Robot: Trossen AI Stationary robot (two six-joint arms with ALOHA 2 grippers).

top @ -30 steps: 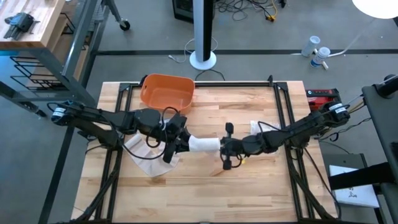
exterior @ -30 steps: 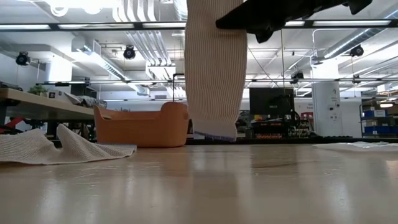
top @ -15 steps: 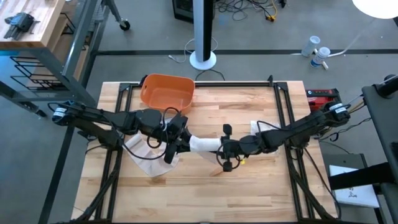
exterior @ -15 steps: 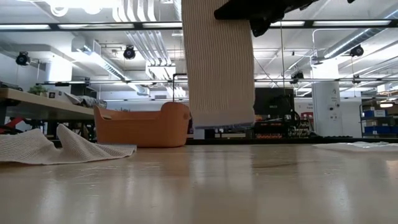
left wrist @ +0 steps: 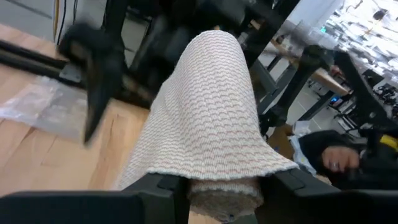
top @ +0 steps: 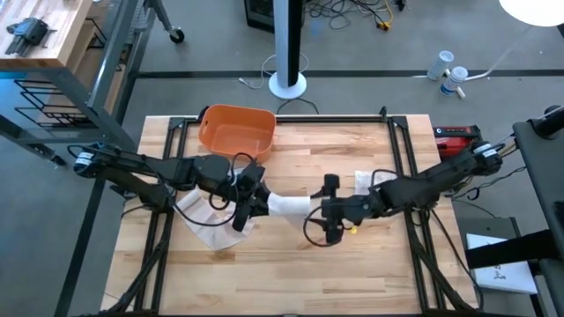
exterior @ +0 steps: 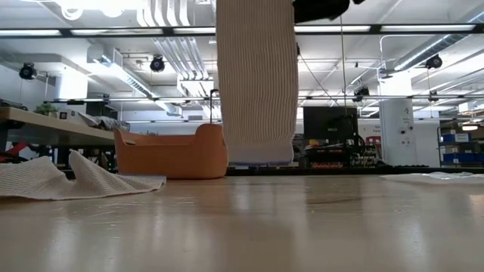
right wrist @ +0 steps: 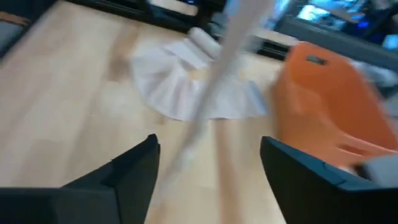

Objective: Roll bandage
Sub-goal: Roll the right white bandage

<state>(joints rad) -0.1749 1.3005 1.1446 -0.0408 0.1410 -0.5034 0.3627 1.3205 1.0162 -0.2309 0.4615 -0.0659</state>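
Observation:
The bandage is a cream ribbed strip, partly wound into a roll. My left gripper, left of the table's middle, is shut on this roll. From the roll the loose strip runs toward the table's right; in the low view it hangs flat, its lower end clear of the tabletop. My right gripper stands open just right of the strip's end. In the right wrist view the blurred strip passes between its spread fingers, apart from both. My left gripper pinches the wound roll between its two fingers, one on either side of the roll's curved body. It holds the roll clear of the table. The loose strip leaves the roll over its top and runs away from the fingers.
An orange basket stands at the table's far left. Crumpled white mesh cloth lies on the table under my left arm. A small white packet lies right of the middle. Black frame rails run along the table's sides.
My right gripper has opened and let go of the bandage's free end, then drawn back a little toward the table's right edge. The strip, gathered narrow a second ago, now hangs flat and full width. My left gripper has kept hold of the roll.

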